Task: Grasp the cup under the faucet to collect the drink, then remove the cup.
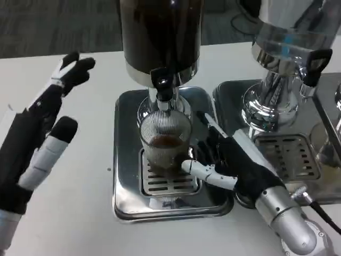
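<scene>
Counting it up: two dispensers sitting on the table, one dark point(160, 37) and one clear point(290, 26). Two taps showing, one point(162, 85) on the dark dispenser, one point(314, 66) on the clear. Two drip trays point(125, 160) point(330, 181) lying under them. One cup point(165, 141) standing under the dark one's tap. Two hands, L point(40, 133) & R point(232, 162).

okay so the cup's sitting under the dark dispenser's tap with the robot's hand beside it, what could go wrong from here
1. The ribbed glass cup has only a little dark drink; pulling it away now would probably leave it short.
2. The right hand is reaching for the cup from one side, so it may tilt or slip when lifted off the drip tray.
3. The tap sits just above the rim; lifting straight up could knock it.
</scene>
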Controlling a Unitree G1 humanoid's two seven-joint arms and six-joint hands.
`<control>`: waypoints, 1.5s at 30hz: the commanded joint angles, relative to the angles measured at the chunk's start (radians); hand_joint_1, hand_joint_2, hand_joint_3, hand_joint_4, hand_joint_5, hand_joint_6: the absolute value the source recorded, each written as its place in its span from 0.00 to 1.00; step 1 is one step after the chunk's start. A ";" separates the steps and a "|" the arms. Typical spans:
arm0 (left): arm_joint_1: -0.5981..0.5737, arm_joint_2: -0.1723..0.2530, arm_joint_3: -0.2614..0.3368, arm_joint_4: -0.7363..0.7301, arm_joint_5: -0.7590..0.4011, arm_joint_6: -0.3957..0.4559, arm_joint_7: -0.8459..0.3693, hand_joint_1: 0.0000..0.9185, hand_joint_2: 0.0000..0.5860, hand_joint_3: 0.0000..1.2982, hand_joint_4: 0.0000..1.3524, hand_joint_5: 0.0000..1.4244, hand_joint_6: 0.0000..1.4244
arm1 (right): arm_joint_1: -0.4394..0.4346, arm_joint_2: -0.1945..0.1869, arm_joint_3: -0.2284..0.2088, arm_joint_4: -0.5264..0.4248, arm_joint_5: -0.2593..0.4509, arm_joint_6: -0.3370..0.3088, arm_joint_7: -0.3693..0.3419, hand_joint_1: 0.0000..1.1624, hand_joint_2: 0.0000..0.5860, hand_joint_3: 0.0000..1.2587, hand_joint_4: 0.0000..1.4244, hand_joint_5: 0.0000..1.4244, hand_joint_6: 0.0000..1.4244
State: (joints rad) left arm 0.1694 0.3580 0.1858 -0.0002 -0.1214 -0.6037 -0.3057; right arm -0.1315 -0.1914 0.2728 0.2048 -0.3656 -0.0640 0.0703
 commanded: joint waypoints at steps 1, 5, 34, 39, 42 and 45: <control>0.071 -0.037 0.029 0.044 0.012 0.005 0.037 0.00 0.22 0.17 0.00 0.09 0.00 | -0.014 0.005 0.013 0.017 -0.007 -0.024 -0.005 0.34 0.33 0.00 0.00 0.00 0.00; 0.111 -0.072 0.035 0.078 0.018 0.004 0.061 0.00 0.22 0.18 0.00 0.09 0.00 | -0.021 0.003 0.017 0.025 -0.009 -0.028 -0.005 0.34 0.33 0.00 0.00 0.00 0.00; 0.135 -0.082 0.066 0.334 0.027 -0.053 0.070 0.00 0.33 0.22 0.00 0.11 0.00 | -0.043 0.135 0.009 0.225 0.087 -0.260 -0.067 0.56 0.27 0.00 0.00 0.00 0.11; 0.135 -0.082 0.060 0.345 0.029 -0.052 0.067 0.00 0.34 0.22 0.00 0.11 0.00 | -0.057 0.145 0.010 0.264 0.080 -0.285 -0.086 0.57 0.27 0.00 0.00 0.00 0.13; 0.133 -0.081 0.058 0.344 0.034 -0.053 0.068 0.00 0.34 0.22 0.00 0.11 0.00 | -0.070 0.150 0.004 0.290 0.085 -0.303 -0.087 0.58 0.26 0.00 0.00 0.00 0.14; 0.132 -0.080 0.059 0.342 0.034 -0.053 0.069 0.00 0.34 0.22 0.00 0.11 0.00 | -0.091 0.158 0.001 0.321 0.089 -0.295 -0.084 0.59 0.26 0.00 0.00 0.00 0.15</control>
State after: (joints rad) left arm 0.3017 0.2743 0.2519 0.3355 -0.0806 -0.6459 -0.2245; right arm -0.2032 -0.0462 0.2776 0.4919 -0.2826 -0.3582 -0.0174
